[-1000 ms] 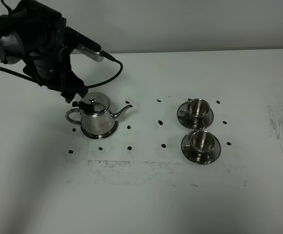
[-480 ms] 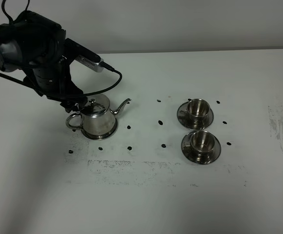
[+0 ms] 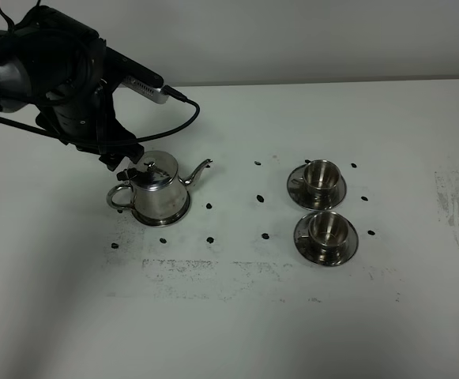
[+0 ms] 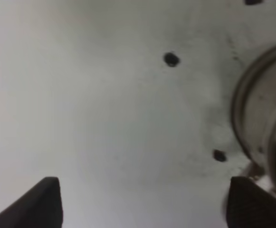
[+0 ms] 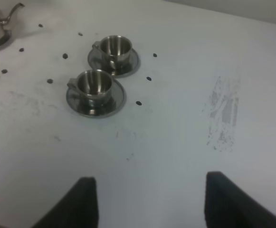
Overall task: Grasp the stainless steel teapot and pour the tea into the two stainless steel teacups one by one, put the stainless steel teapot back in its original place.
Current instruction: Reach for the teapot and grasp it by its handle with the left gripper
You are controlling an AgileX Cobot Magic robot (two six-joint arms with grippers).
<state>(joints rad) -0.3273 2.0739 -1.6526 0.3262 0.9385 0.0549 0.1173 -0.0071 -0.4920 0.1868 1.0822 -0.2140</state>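
We locate the stainless steel teapot point(image 3: 159, 193) upright on the flat steel disc point(image 3: 164, 219), at the left of the white table point(image 3: 237, 332). Its long axis, from loop handle to spout, runs left to right across the exterior view. The spout points right, toward the two stainless steel teacups point(image 3: 320, 175), and the handle points left. Each cup stands on its own saucer, well apart from the teapot, one behind the other.

The left gripper point(image 4: 147, 204) hovers just behind the handle with its fingers point(image 4: 45, 202) spread apart. We cannot tell whether it touches the teapot. The right gripper point(image 5: 152, 204) hangs over bare table near the cups, with its fingers wide apart and nothing between them.
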